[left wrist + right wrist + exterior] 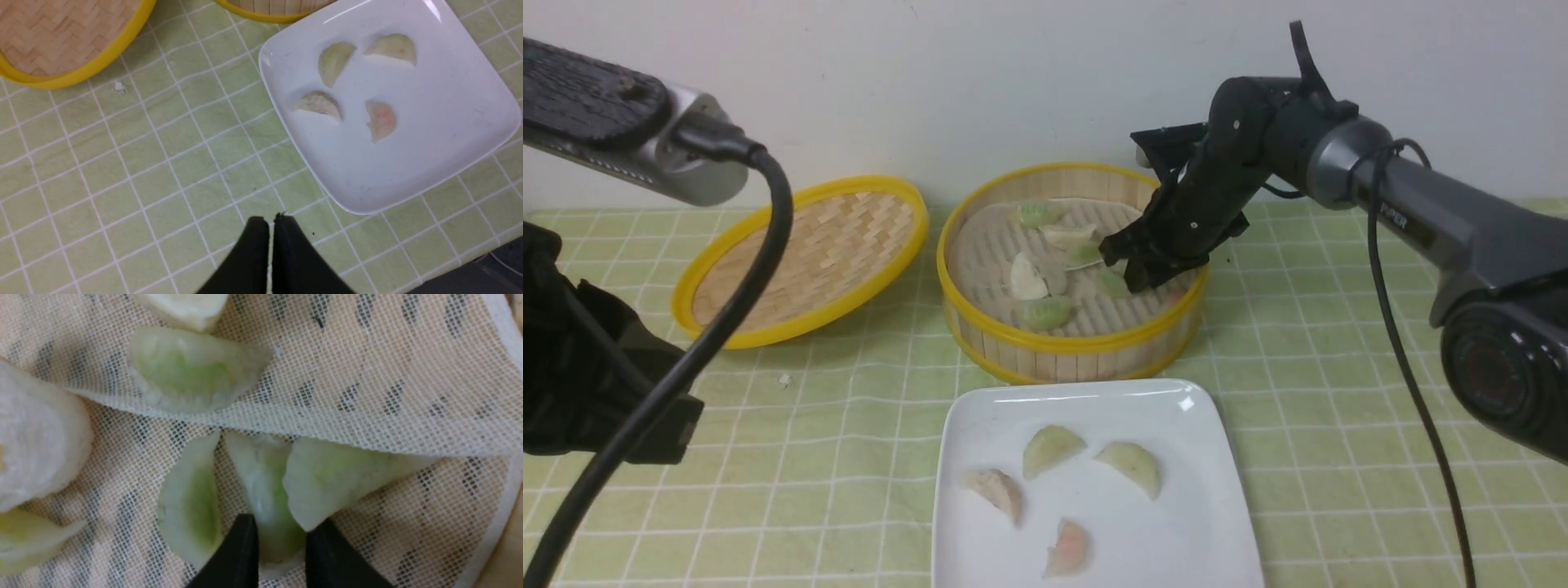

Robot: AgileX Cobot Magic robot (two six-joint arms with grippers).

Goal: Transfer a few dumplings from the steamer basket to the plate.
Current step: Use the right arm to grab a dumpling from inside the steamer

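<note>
The steamer basket [1062, 343] stands at the back centre with several dumplings [1043, 311] on its whitish liner. My right gripper [1123, 273] reaches down into its right side. In the right wrist view the right gripper [282, 524] is shut on a pale green dumpling [265, 486], which fills the gap between the fingers; two more green dumplings lie against it. A fold of the liner [327, 416] lies across them. The white plate [1201, 490] in front holds several dumplings [1052, 445]. My left gripper [269, 218] is shut and empty above the cloth beside the plate [408, 171].
The shallow woven lid [800, 257] with a yellow rim lies to the left of the steamer and also shows in the left wrist view [61, 36]. A small white crumb [784, 379] lies on the green checked cloth. A black cable [711, 343] crosses the left foreground.
</note>
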